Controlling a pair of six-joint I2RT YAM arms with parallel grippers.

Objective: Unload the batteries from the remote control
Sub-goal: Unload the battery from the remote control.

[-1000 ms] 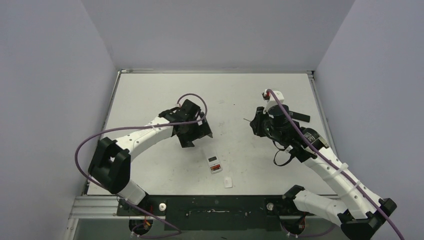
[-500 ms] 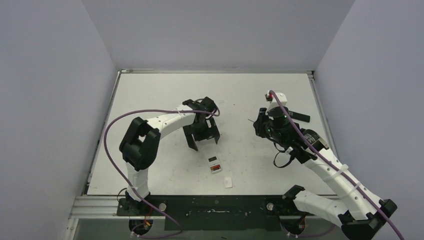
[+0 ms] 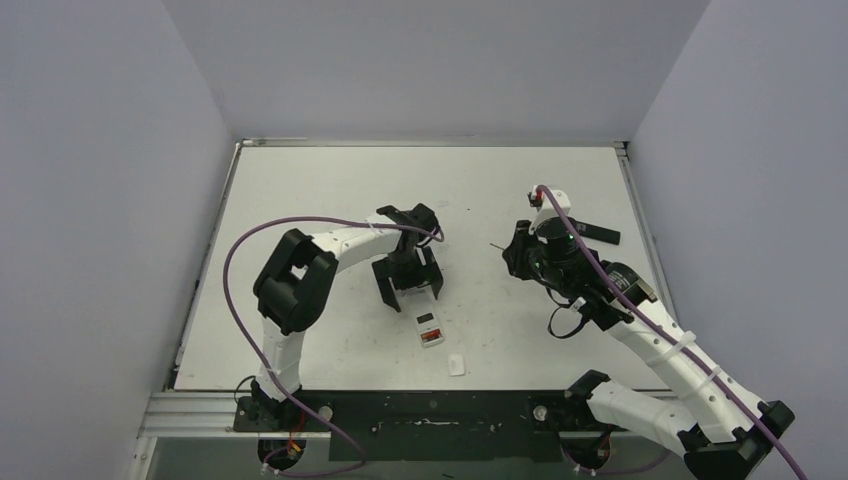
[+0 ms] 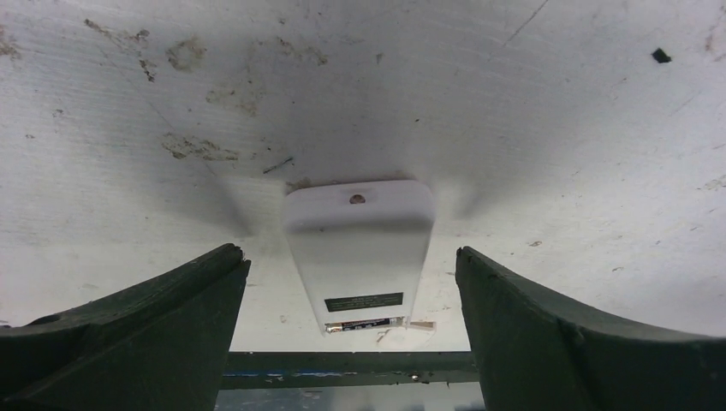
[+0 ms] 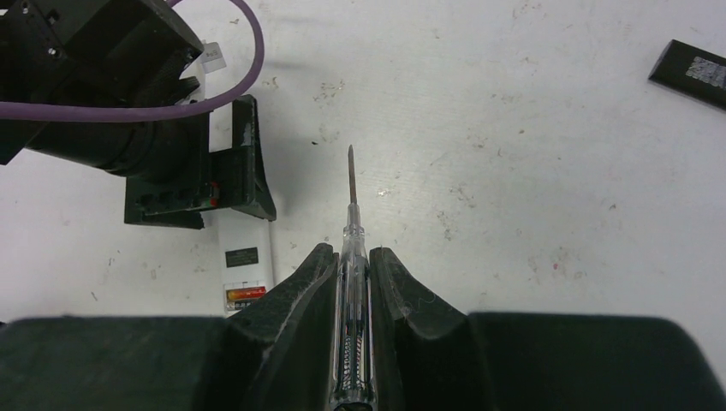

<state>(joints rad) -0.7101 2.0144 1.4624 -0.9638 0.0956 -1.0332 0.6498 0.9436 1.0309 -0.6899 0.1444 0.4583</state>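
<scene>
Straddling the probably light, slick remote [image 4: 358, 257] with the left gripper [image 3: 410, 288] spread wide, you are targeting its long edges; the right gripper [image 5: 352, 265] is pinching a screwdriver [image 5: 352, 205].

The remote control [image 3: 429, 328] lies on the table [image 3: 300, 200], batteries [image 3: 432, 340] in its 6 o'clock end, the left gripper [image 3: 412, 293] over its 12 o'clock end. From it, a small piece [image 3: 456, 364] lies near at 5 o'clock, a screwdriver [image 5: 352, 223] at 1, a plate [image 3: 600, 234] farther at 2.

Robot lab, plain walls [image 3: 100, 220], scuffed white table [image 3: 300, 190]
</scene>
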